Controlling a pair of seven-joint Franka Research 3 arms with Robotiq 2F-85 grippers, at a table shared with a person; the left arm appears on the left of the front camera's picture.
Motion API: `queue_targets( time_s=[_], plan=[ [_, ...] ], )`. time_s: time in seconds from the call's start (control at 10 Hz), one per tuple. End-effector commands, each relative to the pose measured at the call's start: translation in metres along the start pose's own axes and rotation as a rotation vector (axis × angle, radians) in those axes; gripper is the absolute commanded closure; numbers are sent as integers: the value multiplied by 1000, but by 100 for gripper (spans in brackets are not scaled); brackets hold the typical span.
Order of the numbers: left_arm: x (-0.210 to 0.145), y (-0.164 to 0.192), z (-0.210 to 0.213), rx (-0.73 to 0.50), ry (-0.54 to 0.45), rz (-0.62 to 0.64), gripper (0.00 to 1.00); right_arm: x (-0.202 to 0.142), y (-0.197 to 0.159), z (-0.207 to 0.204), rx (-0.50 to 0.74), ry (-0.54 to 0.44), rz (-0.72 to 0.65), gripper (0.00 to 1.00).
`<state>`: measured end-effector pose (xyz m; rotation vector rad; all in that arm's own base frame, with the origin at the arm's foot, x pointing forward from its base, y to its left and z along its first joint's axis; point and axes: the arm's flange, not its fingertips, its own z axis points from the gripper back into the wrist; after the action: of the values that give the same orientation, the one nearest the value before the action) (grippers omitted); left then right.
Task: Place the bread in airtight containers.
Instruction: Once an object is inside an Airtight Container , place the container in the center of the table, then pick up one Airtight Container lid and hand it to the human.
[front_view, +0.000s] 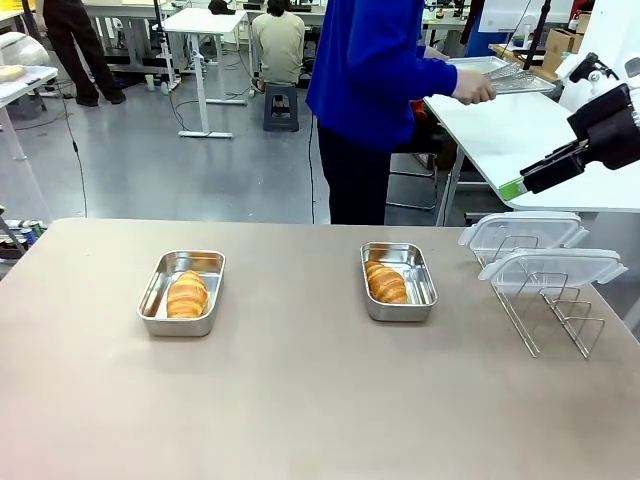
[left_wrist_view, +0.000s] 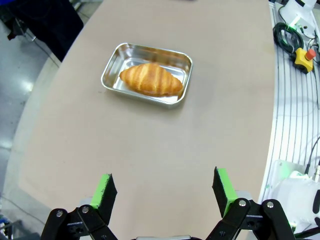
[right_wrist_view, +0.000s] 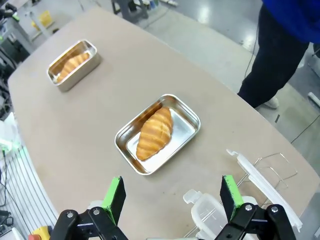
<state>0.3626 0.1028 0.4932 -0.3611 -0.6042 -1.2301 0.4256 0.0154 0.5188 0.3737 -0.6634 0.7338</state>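
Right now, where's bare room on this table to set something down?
Bare tabletop spans the near edge and the gap between the left tin and the right tin. Crowded at the right end: the wire rack holding two clear lids.

Front camera looks across the table (front_view: 300, 400); both wrist cameras overlook its tins (front_view: 205, 266).

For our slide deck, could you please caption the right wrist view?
Open right end effector looks down on a croissant in a steel tin, lids racked alongside.
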Motion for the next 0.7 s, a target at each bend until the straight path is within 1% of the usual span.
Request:
queue_targets(
  time_s=[0.0, 0.6],
  plan=[
    [-1, -1, 0, -8, -2, -13, 0, 0, -2, 0, 14, -19, 0, 0],
    [-1, -1, 0, -8, -2, -13, 0, 0, -2, 0, 14, -19, 0, 0]
  ],
)
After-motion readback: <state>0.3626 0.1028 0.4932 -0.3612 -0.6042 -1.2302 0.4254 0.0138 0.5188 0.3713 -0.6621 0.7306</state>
